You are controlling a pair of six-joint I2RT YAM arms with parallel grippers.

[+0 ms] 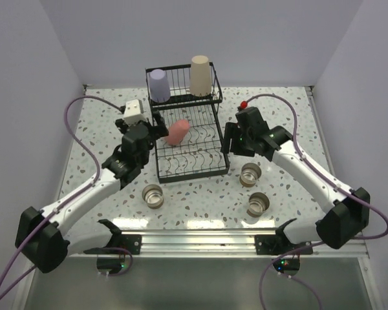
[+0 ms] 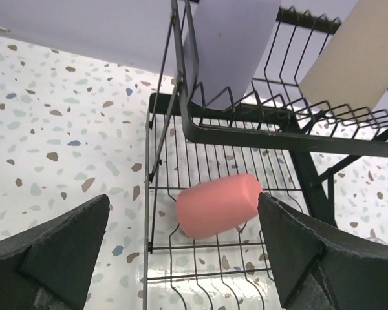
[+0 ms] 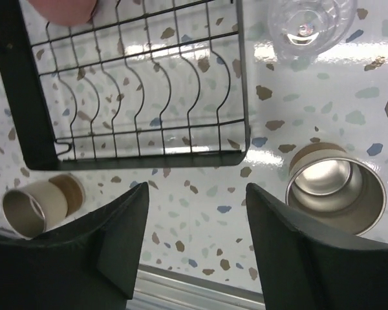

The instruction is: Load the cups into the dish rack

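Carrying a lavender cup [image 1: 158,85] and a tall beige cup [image 1: 201,75] in the upper basket [image 1: 181,70] of the dish rack [image 1: 193,177]; cradling a red-pink cup [image 1: 178,132] on its side in the lower tray [image 1: 204,161], toward the back left; hovering the left end effector [image 2: 184,200] near that cup, fingers spread wide, gripping nothing; hanging the right end effector [image 3: 197,194] open and empty above the bench [image 1: 97,129] by the rack's front right corner; leaving a clear glass [image 3: 307,26] and three tan-and-metallic cups [image 1: 154,196] sitting on the bench, outside the rack.
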